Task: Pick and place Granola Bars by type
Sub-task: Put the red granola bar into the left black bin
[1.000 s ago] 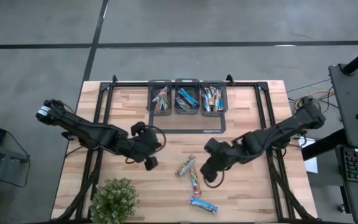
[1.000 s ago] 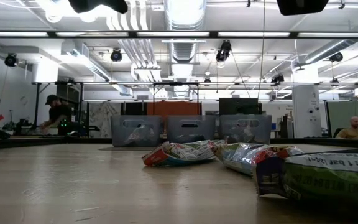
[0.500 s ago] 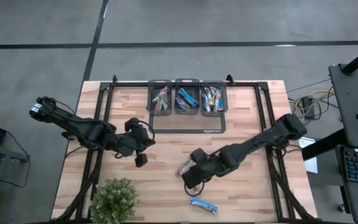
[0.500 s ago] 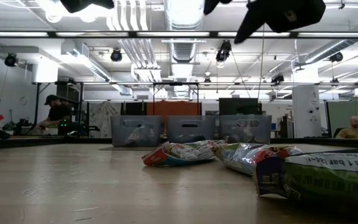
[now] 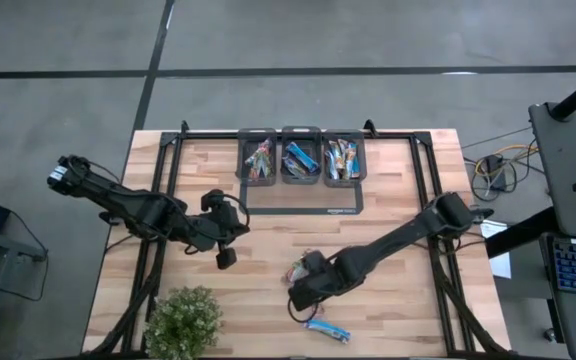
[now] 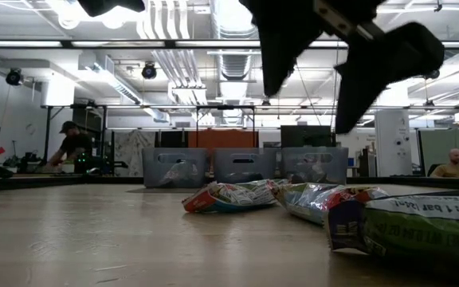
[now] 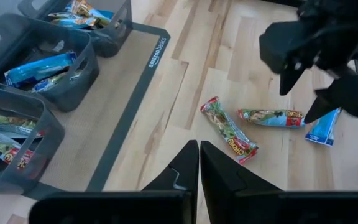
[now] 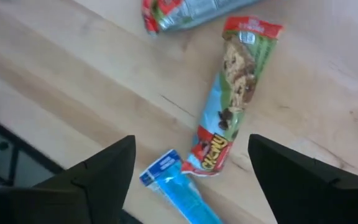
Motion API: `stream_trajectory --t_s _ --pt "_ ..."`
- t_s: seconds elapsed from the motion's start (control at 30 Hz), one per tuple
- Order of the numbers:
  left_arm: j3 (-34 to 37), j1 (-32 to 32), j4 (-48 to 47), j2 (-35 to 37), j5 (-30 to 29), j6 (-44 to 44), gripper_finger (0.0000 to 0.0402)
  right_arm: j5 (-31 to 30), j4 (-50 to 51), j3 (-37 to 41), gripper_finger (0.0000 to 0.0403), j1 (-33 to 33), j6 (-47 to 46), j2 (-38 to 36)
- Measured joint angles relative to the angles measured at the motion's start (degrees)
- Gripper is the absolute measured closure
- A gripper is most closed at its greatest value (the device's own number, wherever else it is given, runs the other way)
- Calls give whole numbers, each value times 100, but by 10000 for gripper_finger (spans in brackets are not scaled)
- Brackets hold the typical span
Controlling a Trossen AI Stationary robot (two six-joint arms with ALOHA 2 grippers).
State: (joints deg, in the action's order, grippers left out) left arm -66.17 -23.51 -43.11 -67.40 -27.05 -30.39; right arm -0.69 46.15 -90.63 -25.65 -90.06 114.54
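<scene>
1. From above, the right gripper hangs low over the pale wooden slatted table, in the front middle, over two loose granola bars in shiny green-and-red wrappers, and covers most of them.
2. The right wrist view shows what the overhead hides: one green-and-red bar lies flat between the two dark fingers, which stand wide apart and touch nothing. The end of the second multicoloured bar lies just beyond it, and a loose bar in a shiny blue wrapper lies at its near end.
3. The low view shows the spread fingers of the right gripper clear of the tabletop, above the bars; nothing is held.
4. The left gripper hovers over the left-middle of the table, near a leafy green potted plant.
5. Its wrist view shows its fingers pressed together and empty, and both multicoloured bars in full, end to end at an angle, with the blue bar just past them.
6. Three dark grey plastic bins stand side by side at the table's far edge: multicoloured bars in the outer two, blue bars in the middle one.
7. Only the low view shows a person in the room behind.
</scene>
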Motion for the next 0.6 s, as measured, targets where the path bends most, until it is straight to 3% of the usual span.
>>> stream_trajectory --t_s 0.6 --pt "0 0 -193 3 4 -10 401 177 156 0 130 66 3 825"
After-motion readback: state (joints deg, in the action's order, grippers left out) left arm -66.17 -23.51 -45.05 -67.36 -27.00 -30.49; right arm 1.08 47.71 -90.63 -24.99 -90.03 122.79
